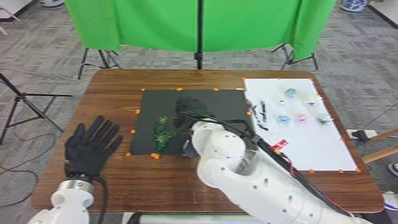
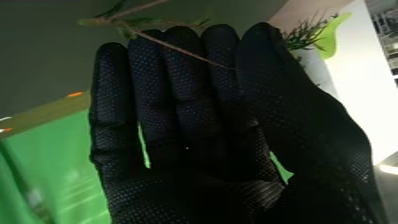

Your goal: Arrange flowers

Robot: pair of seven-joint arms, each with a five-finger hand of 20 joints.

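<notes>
Closest to the lens for us is the right hand [image 1: 189, 106], which the right wrist view gives us big: fingers straight, thumb alongside. A thin brown stem [image 2: 191, 52] with green leaves crosses by the fingers there; we can't tell if it's touching them. Past the thumb we get spiky greenery [image 2: 305, 34] and a pale green leaf [image 2: 329, 39].

The head view gives us the layout: hand over the black mat [image 1: 147, 112], a green sprig [image 1: 163, 134] lying on the mat near it. On the white mat [image 1: 315, 155] just beside, we've got a pink flower [image 1: 302, 118], a blue flower [image 1: 284, 119] and dark sprigs [image 1: 259, 114], plus a red tag on the right arm's cable. Farther out, the left hand [image 1: 87, 156] is over the brown table [image 1: 115, 192], fingers straight and a bit spread. Green cloth [image 1: 249, 27] hangs beyond the table.
</notes>
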